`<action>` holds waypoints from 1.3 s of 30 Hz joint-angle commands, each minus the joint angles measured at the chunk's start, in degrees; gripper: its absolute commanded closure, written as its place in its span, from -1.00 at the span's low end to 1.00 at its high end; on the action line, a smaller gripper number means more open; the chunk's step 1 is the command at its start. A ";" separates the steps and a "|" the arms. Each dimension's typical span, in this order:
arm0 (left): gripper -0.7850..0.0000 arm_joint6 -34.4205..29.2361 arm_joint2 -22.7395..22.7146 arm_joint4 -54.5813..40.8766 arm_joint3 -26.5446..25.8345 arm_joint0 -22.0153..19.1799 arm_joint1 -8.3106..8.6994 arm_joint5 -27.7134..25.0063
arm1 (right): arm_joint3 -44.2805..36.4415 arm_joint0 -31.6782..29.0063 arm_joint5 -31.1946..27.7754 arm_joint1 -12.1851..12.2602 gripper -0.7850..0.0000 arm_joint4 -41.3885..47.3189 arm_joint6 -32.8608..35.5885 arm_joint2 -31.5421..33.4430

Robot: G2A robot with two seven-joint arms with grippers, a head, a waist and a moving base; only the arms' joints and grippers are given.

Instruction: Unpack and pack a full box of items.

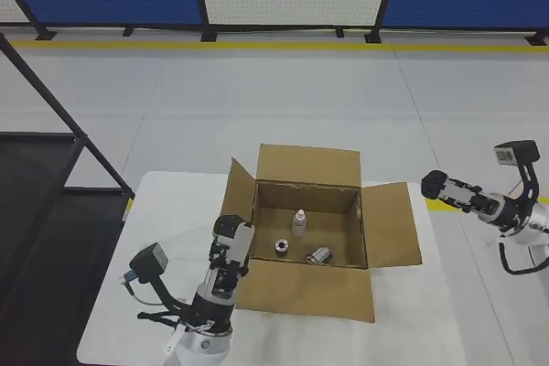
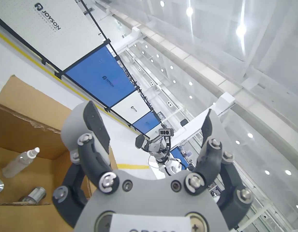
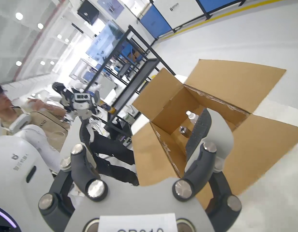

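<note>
Left gripper (image 2: 150,112), fingers spread and holding nothing, hung just beside the left wall of the open cardboard box (image 1: 302,288). Right gripper (image 3: 144,121), likewise spread and empty, hung well apart from the box, beyond its right flap. The box stood on the white table (image 1: 165,210) with flaps folded out, containing an upright white spray bottle (image 1: 299,222), a metal cylinder on end (image 1: 281,245) and a second metal cylinder lying down (image 1: 319,256)

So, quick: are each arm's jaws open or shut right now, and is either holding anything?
Left gripper: open, holding nothing.
Right gripper: open, holding nothing.
</note>
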 commanded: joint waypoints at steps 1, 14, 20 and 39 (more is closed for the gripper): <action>-1.00 -0.05 0.06 -0.01 0.07 -0.17 -0.01 0.01 | 0.00 -0.04 -0.15 0.02 -1.00 0.03 0.03 0.08; -1.00 2.20 -2.38 -0.86 -0.76 -0.39 0.08 1.68 | -6.36 0.63 1.61 0.01 -1.00 -9.13 -1.79 -1.76; -1.00 2.51 -13.36 -9.24 -4.06 -1.89 0.49 6.60 | -13.51 8.05 7.57 -0.80 -1.00 -27.99 1.77 -10.75; -1.00 1.06 -34.53 -18.40 -5.16 3.71 1.87 7.68 | -0.51 25.12 17.33 -12.26 -1.00 -53.95 -10.44 -44.59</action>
